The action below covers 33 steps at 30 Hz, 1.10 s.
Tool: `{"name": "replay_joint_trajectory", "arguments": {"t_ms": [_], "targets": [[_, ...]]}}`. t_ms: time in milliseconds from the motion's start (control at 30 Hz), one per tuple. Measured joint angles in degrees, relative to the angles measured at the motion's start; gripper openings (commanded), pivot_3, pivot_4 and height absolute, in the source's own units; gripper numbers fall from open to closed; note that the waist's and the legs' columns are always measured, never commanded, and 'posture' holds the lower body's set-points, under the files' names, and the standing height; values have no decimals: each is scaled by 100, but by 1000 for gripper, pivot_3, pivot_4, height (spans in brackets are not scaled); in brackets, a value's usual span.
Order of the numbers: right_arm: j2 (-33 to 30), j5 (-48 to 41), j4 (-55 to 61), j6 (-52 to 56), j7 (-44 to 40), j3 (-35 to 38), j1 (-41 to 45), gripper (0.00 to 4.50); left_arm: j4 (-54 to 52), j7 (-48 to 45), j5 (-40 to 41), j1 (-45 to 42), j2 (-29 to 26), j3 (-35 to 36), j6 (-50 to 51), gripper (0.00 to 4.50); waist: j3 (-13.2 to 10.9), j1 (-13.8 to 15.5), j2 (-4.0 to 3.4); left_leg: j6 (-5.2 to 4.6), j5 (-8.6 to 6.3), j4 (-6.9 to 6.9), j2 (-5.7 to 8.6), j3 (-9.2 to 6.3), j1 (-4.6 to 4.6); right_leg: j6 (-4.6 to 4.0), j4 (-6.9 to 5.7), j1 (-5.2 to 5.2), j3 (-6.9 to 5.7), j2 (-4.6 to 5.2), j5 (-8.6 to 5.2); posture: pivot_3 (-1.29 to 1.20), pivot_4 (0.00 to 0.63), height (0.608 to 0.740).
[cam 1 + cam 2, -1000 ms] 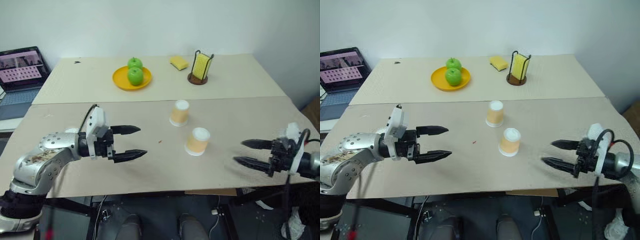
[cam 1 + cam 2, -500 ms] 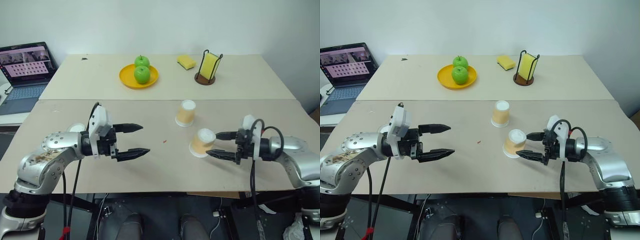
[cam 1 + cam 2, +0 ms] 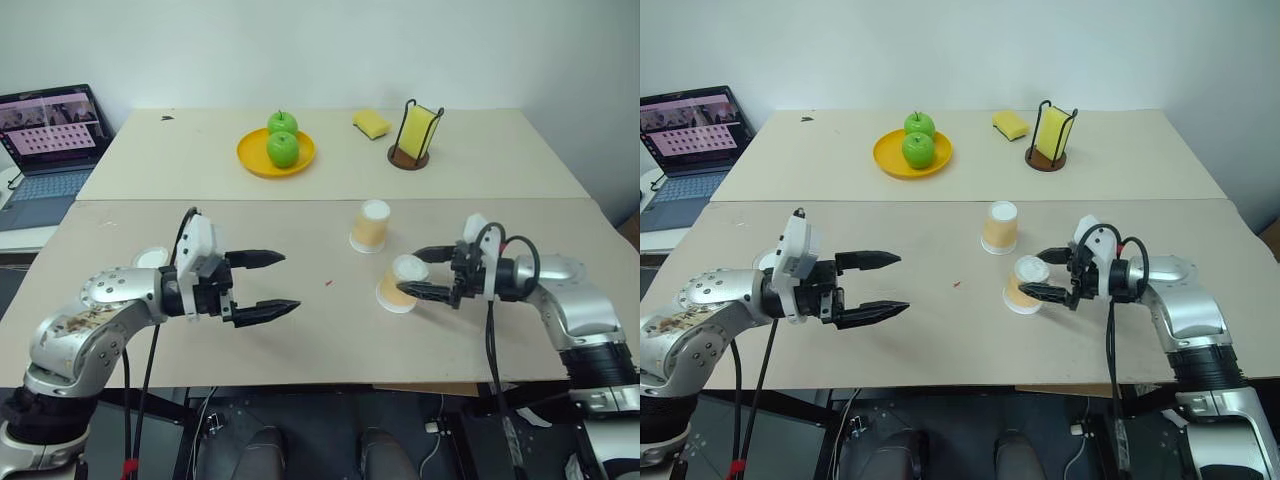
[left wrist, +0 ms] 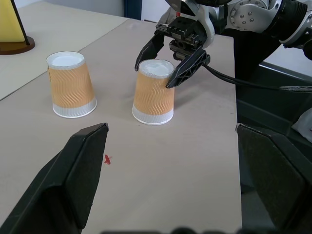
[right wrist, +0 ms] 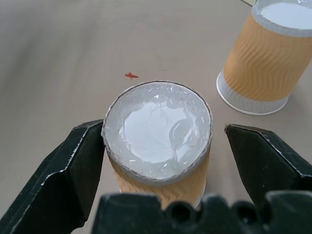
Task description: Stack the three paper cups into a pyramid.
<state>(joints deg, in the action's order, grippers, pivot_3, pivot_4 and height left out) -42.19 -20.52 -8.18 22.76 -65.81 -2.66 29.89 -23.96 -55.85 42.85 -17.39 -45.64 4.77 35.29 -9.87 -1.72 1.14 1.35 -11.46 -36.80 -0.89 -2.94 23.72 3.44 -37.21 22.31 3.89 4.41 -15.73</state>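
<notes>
Two tan-orange paper cups stand upside down on the near table: the far cup (image 3: 370, 226) and the near cup (image 3: 400, 284), a short gap apart. My right gripper (image 3: 406, 272) is open, with its two black fingers (image 5: 58, 180) on either side of the near cup's (image 5: 158, 126) top. One finger is at the rim and the other stands off it. My left gripper (image 3: 290, 281) hangs open and empty over the table, well left of both cups. A white round edge (image 3: 152, 257) peeks out behind my left forearm; it looks like a third upturned cup.
On the far table sit a yellow plate (image 3: 250, 160) with two green apples, a loose yellow sponge (image 3: 371, 123) and a black wire holder (image 3: 411, 135) with a yellow sponge. A laptop (image 3: 50, 130) stands at the far left. A small red mark (image 3: 328, 283) lies left of the cups.
My right arm has come in from the right table edge, bringing its open fingers around the near cup's top. The left arm has kept still. The camera view shifted early on.
</notes>
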Motion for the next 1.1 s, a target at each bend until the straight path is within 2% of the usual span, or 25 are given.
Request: {"name": "replay_joint_trajectory", "arguments": {"t_ms": [100, 167, 200, 267, 300, 533, 733, 867, 933, 1100], "targets": [[2, 20, -19, 0, -23, -13, 1, 4500, -12, 24, 0, 19, 0, 3, 4, 4483, 0, -3, 0, 0, 0, 0, 0, 0, 0, 0, 0, 1, 0, 0, 0, 0, 150, 732], [3, 25, -23, 0, -27, -13, 1, 3982, -25, 28, 0, 24, 0, 3, 8, 4500, 0, -3, 0, 0, 0, 0, 0, 0, 0, 0, 0, 1, 0, 0, 0, 0, 150, 732], [5, 34, -25, -1, -28, -13, 4, 3898, -37, 28, 1, 37, 0, 3, 10, 4500, 0, -3, 0, 0, 0, 0, 0, 0, 0, 0, 0, 1, 0, 0, 0, 0, 150, 732], [18, 85, -29, -7, -27, -13, 19, 3093, -42, 28, 1, 65, 0, 3, 17, 4500, 0, -4, 0, 0, 0, 0, 0, 0, 0, 0, -1, 1, 0, -1, 0, 0, 150, 732], [26, 122, -30, -10, -27, -13, 23, 2904, -42, 28, 1, 68, 0, 3, 21, 4500, 0, -5, 0, 0, 0, 0, -1, 0, -1, 0, -2, 1, 0, -1, 0, 0, 150, 732], [114, 214, -40, -26, -45, -134, 254, 2904, -169, 61, 3, 317, -17, 41, 135, 4500, -1, -64, -1, 0, 0, 0, -1, -1, -1, 0, -4, 2, 0, -1, 0, 0, 150, 732], [487, 236, 56, -22, -335, -480, 1274, 2904, -460, 193, 16, 591, -21, 158, 236, 4500, -2, -95, -2, 0, 0, 0, -4, -2, -7, -1, -14, 4, 0, -4, 0, 0, 150, 732], [1340, 197, -67, 15, -699, -993, 2219, 2904, -545, 315, 17, 721, -14, 238, 252, 4500, -3, -151, -2, 0, 0, 0, -6, -1, -10, -1, -31, 13, 5, -5, 0, 0, 150, 732], [1990, 380, -628, -68, -718, -1363, 2846, 2904, -684, 383, 44, 776, -8, 279, 259, 4500, -3, -169, -2, 0, 0, 0, -5, -4, -14, -3, -37, 13, 3, -5, -1, 0, 150, 732], [2899, 1044, -2766, -770, -603, -1752, 3569, 2904, -900, 605, 142, 1001, -9, 409, 352, 4500, -7, -76, 6, 4, 1, 0, 3, -5, -14, -3, -34, 11, 0, 3, 0, 0, 150, 732]]}}
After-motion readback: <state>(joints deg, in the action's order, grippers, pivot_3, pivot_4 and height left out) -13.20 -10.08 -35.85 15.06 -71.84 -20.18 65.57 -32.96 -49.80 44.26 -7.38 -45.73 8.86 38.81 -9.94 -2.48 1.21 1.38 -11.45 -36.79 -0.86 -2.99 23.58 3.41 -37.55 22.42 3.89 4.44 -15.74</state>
